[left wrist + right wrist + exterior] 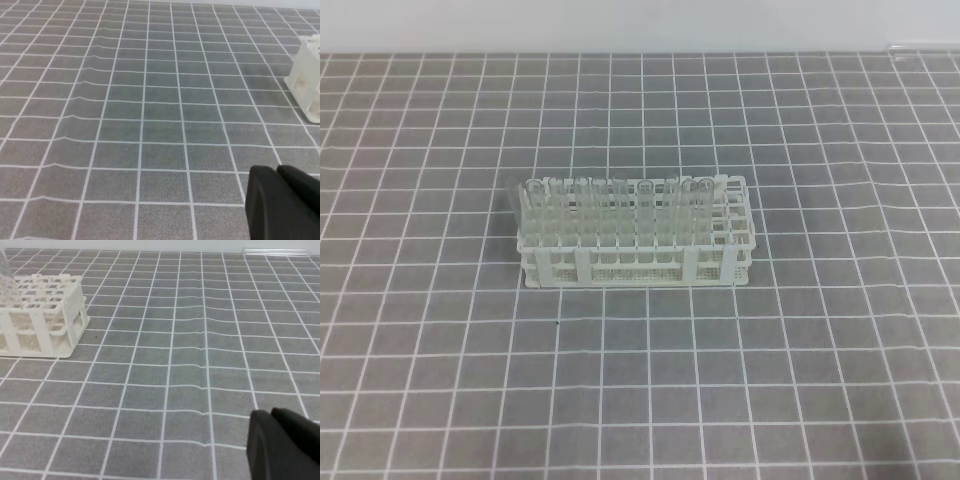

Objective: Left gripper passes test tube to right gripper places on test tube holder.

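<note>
While both hands hover low over the gridded worktop [440,400], left hand [280,172] and right hand [272,415] are closed and empty. White rack [635,265], mid-worktop, holds many clear tubes [620,210]; one tube [275,250] lies at the far edge.

Grey white-gridded mat [640,380], slightly rippled.

holder [636,262]: 1 | tubes in holder [610,215]: many, count unclear | grippers: 2 (left [276,172], right [272,415])
</note>
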Robot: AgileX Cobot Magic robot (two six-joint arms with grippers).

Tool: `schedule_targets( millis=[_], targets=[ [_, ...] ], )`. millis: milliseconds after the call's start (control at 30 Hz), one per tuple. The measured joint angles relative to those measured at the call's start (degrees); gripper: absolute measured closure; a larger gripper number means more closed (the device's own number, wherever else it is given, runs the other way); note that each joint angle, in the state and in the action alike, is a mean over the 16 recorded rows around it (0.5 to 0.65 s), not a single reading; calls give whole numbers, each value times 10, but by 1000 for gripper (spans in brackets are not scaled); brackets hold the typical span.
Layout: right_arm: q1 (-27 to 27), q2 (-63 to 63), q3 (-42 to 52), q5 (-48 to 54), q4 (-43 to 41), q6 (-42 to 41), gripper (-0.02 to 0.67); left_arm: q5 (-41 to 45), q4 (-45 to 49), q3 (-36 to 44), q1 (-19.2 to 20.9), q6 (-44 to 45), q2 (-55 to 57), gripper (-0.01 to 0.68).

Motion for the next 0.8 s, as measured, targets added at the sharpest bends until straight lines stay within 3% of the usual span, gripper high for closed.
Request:
schedule_targets(
  millis=[800],
  targets=[
    [0,2,0,0,0,0,662,3,4,1,0,2,-2,674]
  ],
)
